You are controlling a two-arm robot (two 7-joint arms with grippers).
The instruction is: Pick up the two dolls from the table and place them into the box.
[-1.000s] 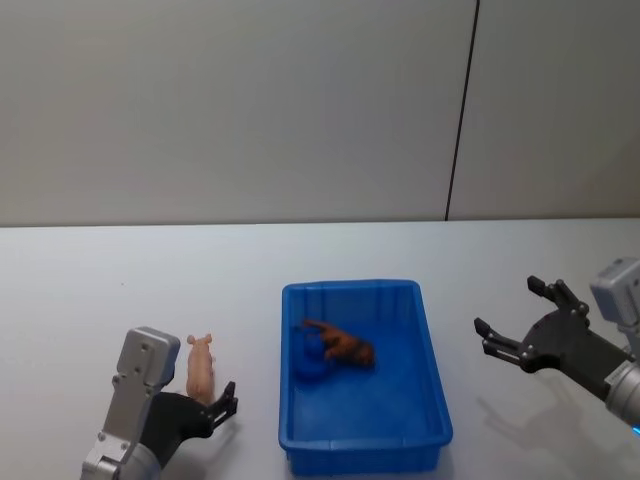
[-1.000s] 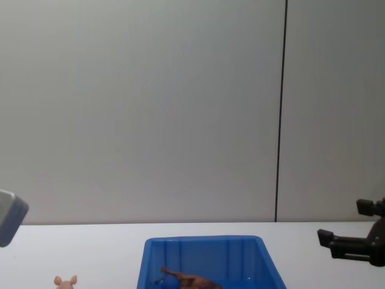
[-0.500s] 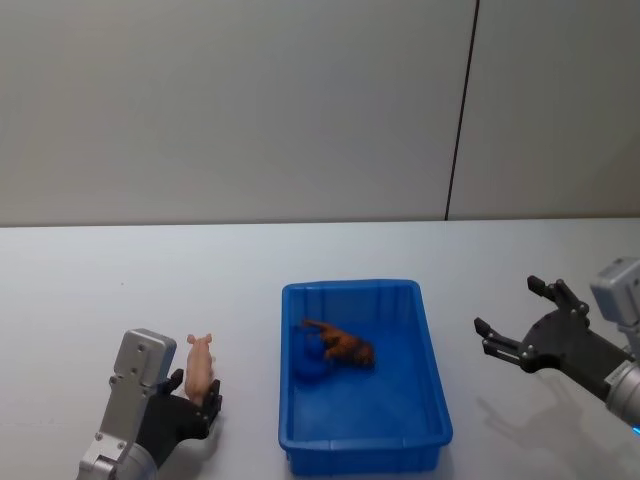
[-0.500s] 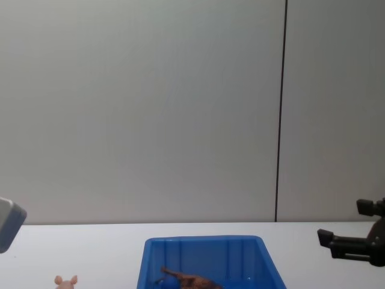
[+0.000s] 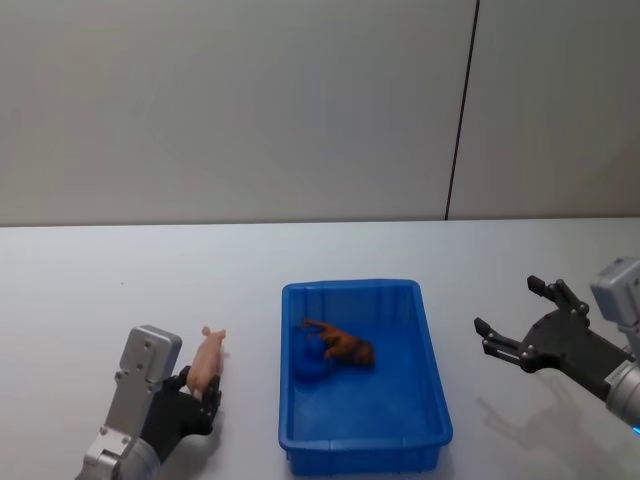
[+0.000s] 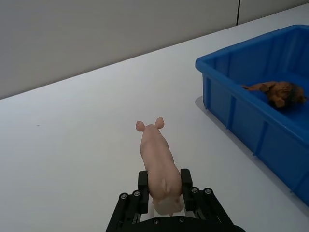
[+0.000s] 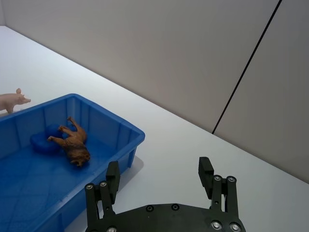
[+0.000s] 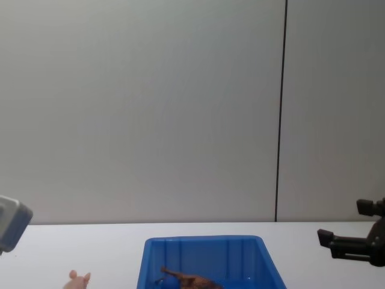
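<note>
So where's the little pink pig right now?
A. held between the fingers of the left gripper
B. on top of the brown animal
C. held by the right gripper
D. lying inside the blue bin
A: the left gripper is shut on the pink pig, beside the blue bin that holds the brown animal.

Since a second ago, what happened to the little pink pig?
The left gripper closed its fingers on the pink pig and began lifting it; its snout swung toward the blue box. The brown doll stayed lying in the box, and the right gripper stayed open, hovering to the box's right.
</note>
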